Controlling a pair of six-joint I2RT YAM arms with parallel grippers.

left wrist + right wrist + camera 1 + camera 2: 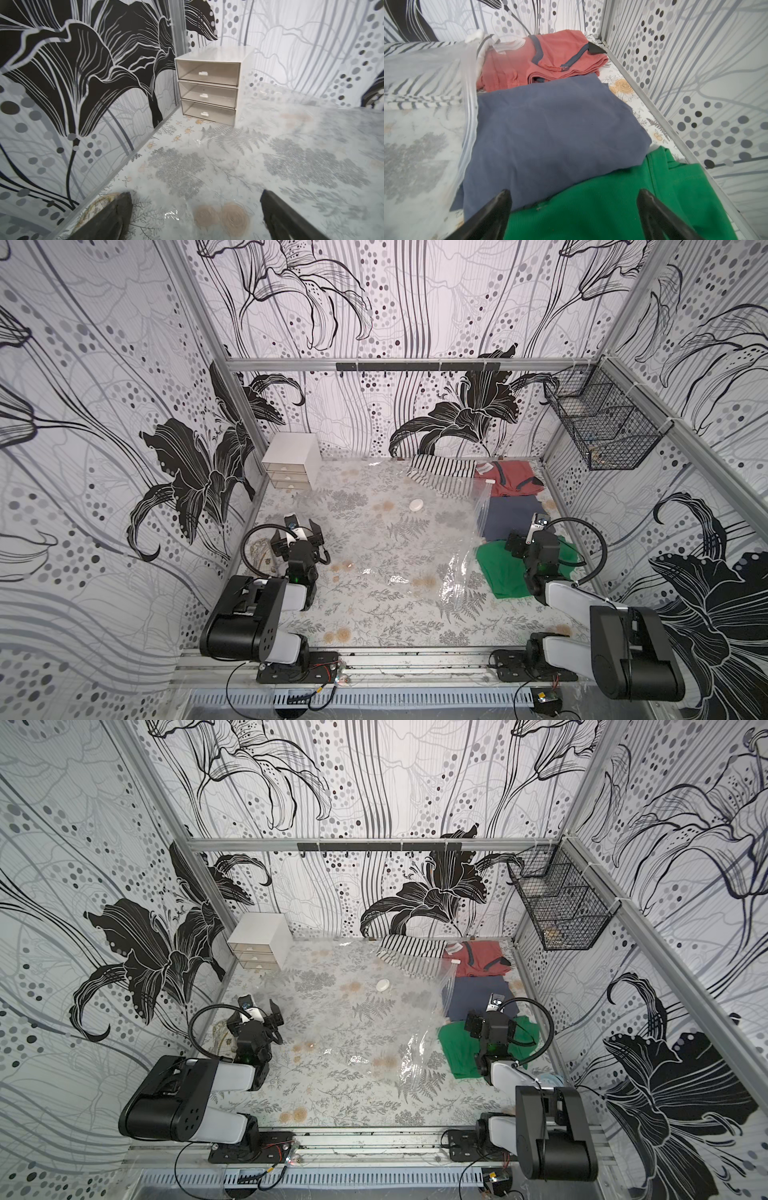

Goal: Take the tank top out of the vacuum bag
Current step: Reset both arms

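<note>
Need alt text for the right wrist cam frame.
The right end effector, jaws open and empty, hovers over a green garment beside a folded blue garment. Past the blue one lies a folded salmon garment with blue trim; the clear vacuum bag borders them, a striped cloth showing through it.

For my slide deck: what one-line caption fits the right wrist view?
Open right gripper over green garment; blue garment and red garment beyond, vacuum bag alongside.
</note>
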